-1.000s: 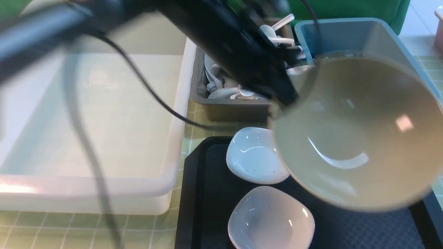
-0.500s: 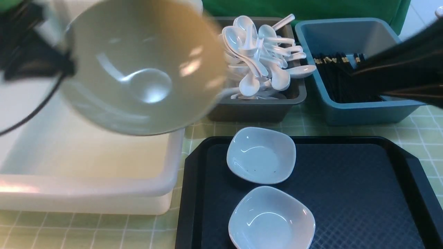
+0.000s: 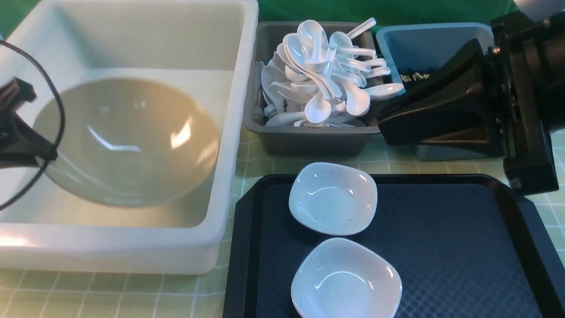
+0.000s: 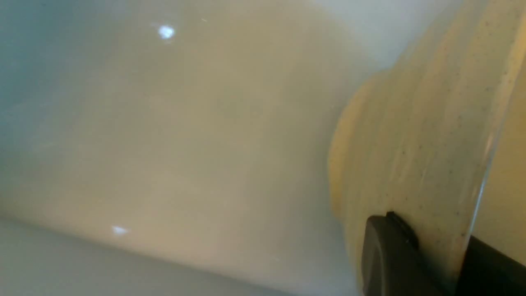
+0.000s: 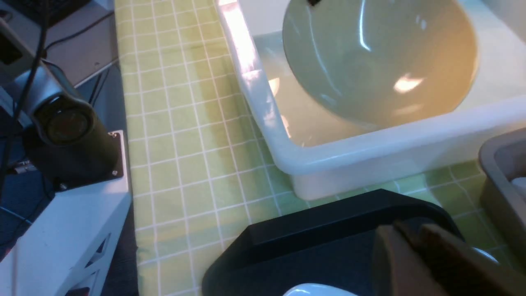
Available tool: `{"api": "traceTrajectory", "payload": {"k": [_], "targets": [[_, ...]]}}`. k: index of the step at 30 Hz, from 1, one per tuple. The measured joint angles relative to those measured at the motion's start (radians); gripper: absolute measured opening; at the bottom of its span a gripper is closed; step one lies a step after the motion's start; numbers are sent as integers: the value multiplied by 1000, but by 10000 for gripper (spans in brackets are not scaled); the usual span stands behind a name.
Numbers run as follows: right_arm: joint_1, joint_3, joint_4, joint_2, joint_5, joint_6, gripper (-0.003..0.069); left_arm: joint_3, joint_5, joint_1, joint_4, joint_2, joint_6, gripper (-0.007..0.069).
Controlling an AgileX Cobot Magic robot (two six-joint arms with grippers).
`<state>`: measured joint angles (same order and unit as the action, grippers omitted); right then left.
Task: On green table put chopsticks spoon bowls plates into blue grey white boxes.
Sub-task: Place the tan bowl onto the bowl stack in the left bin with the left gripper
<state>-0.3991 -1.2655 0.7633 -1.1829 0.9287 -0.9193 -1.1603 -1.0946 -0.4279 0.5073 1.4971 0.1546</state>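
The left gripper (image 3: 50, 157) pinched the large round glossy olive-tan bowl (image 3: 132, 141). The right gripper's (image 5: 411, 246) fingers were nearly together, empty.

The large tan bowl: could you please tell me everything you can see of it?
The bowl is round, wide and shallow, with a thin rim and a glossy olive-tan surface, apparently ceramic or plastic. It looks whole. Its hollow faces up at a tilt inside the translucent white tub, while the left gripper pinches its rim. Whether it touches the tub's floor I cannot tell.

Bright light glares off the olive-tan bowl (image 3: 132, 163); the white tub's rim (image 5: 349, 150) shines. The left wrist view is hazy, softly blurred.
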Motion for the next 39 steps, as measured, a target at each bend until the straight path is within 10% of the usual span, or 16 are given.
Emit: {"api": "traceTrajectory", "payload": {"k": [22,39], "targets": [[0,0,1,0,13,3,99,0,24,79,-60,135,-155,24],[10,0,-14,12,-6,53,111,-101,-110,79,-121,126,-194,423]]}}
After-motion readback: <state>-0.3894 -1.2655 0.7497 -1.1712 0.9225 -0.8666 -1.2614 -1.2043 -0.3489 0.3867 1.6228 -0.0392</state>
